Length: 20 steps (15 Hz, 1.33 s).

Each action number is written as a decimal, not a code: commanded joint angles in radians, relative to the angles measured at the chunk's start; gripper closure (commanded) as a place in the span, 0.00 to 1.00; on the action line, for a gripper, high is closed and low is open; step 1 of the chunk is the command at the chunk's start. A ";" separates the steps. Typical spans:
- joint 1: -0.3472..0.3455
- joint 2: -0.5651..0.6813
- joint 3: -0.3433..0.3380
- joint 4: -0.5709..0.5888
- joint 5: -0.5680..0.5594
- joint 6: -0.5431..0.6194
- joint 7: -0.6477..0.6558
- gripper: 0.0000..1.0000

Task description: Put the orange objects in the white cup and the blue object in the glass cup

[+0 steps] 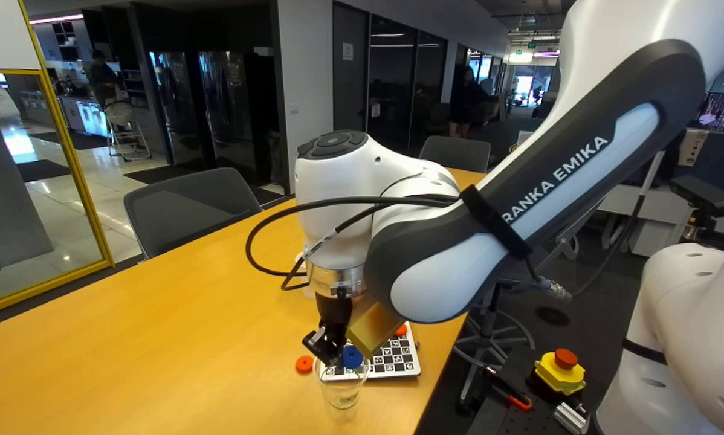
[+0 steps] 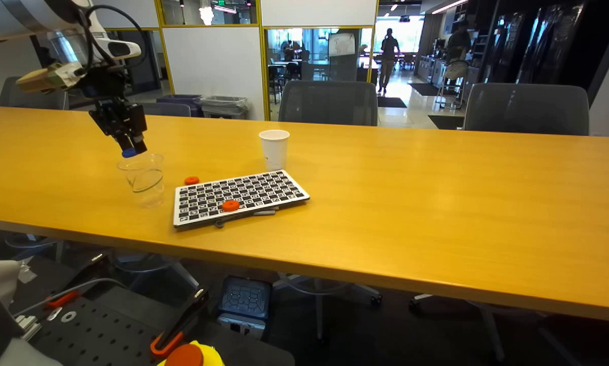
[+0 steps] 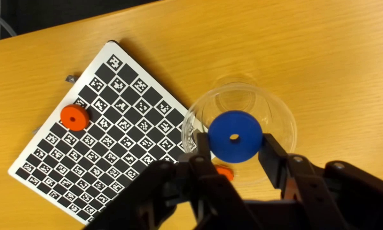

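Blue disc point(image 3: 235, 149) is over the counter point(image 2: 411, 203), near its robot-side edge, beside a short edge of the checkered board point(image 3: 134, 127), seemingly just above the glass cup point(image 2: 146, 188). The fingers point(image 3: 274, 161) pinch its rim at opposite sides, the proper place; I judge it light, stiff, perhaps slippery. Being round, it has no long axis; its flat face looks to the wrist view.
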<state>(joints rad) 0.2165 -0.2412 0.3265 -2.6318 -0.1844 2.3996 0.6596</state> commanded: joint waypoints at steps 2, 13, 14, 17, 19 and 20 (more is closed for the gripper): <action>-0.012 0.014 -0.011 0.027 0.018 0.014 -0.050 0.75; -0.023 -0.012 -0.021 0.035 0.028 -0.019 -0.076 0.00; -0.033 -0.026 -0.029 0.032 0.024 -0.025 -0.073 0.00; -0.066 -0.057 -0.061 0.019 0.025 -0.022 -0.081 0.00; -0.102 -0.065 -0.084 0.013 0.017 -0.017 -0.065 0.00; -0.119 -0.063 -0.099 0.010 0.017 -0.013 -0.068 0.00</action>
<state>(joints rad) 0.1401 -0.2685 0.2568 -2.6099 -0.1713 2.3939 0.6048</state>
